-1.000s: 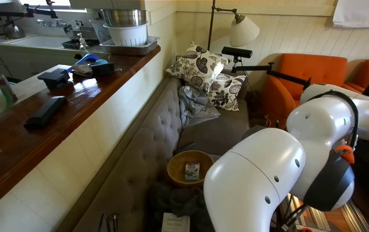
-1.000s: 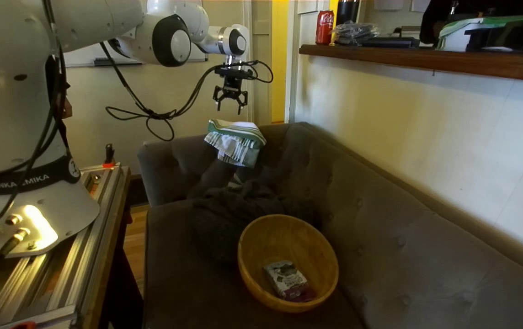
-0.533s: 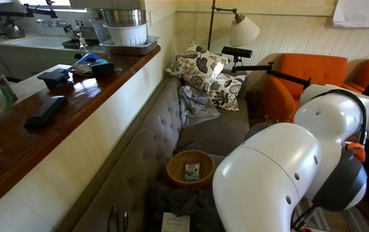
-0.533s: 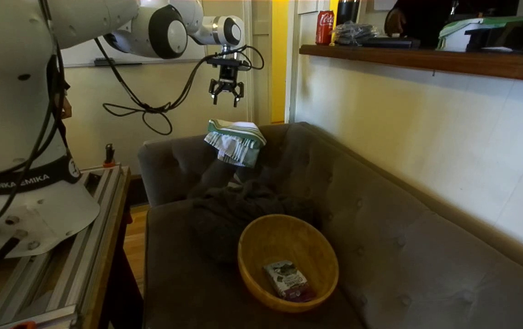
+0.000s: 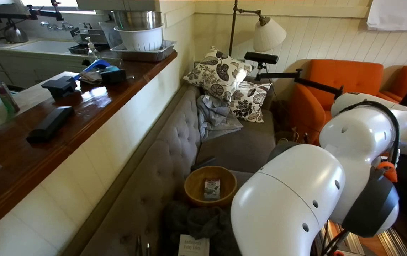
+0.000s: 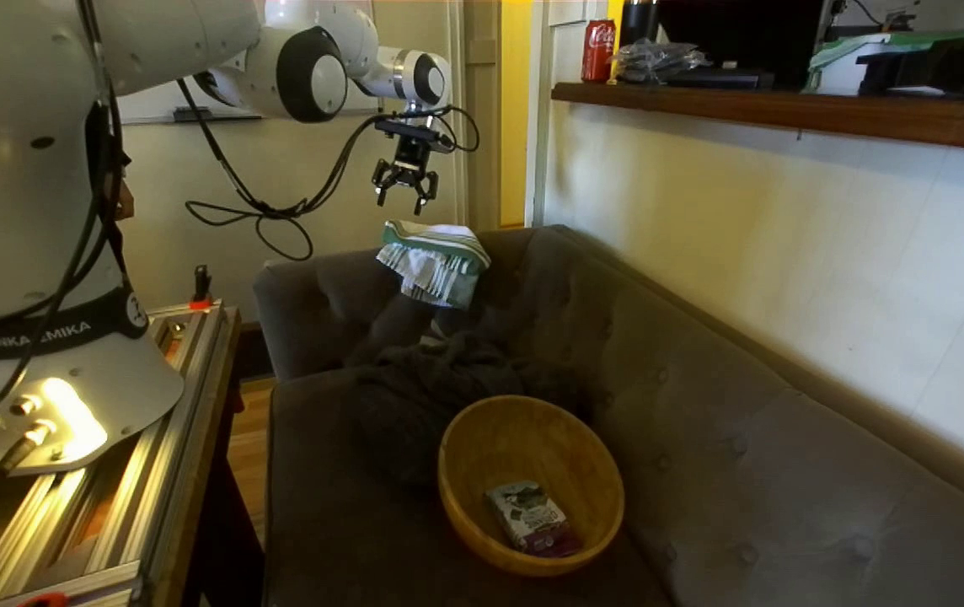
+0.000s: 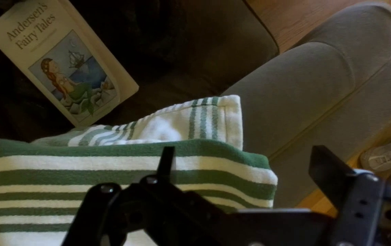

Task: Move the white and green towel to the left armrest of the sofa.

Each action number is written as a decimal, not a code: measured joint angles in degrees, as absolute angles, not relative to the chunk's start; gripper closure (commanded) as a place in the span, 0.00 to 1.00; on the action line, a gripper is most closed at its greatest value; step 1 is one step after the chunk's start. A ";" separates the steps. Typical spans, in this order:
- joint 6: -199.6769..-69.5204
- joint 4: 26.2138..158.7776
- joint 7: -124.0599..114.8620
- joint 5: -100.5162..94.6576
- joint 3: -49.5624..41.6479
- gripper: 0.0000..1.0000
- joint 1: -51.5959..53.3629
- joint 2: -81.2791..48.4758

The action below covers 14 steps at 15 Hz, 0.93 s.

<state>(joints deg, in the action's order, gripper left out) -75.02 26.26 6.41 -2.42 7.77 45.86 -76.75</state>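
Note:
The white and green striped towel [image 6: 440,261] is draped over the sofa's far armrest [image 6: 313,291], close to the corner with the backrest, and hangs down the inner side. In the wrist view the towel [image 7: 38,177] fills the lower left, and the grey armrest [image 7: 305,82] runs up to the right. My gripper [image 6: 400,203] is open and empty just above the towel and slightly tilted. In the wrist view the gripper [image 7: 244,148] has one finger over the towel and one beyond its right edge. The fingertips don't show in one exterior view; the towel is out of that view.
A book [image 7: 72,61] lies below the towel on a dark blanket [image 6: 448,379] on the seat. A wooden bowl [image 6: 532,438] holding a packet [image 6: 532,514] stands nearer. The sofa backrest [image 6: 743,405] meets a wall with a wooden counter [image 6: 743,101]. Cables [image 6: 280,202] hang from the arm.
My gripper has moved sideways, to the left in one exterior view. It rose, then lowered and tilted. The towel has not moved.

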 measured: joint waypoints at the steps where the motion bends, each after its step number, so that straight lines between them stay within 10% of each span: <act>1: -75.00 26.24 6.35 -1.96 8.26 0.00 45.99 -77.03; 14: -83.86 26.17 6.27 -3.08 5.43 0.00 50.27 -79.44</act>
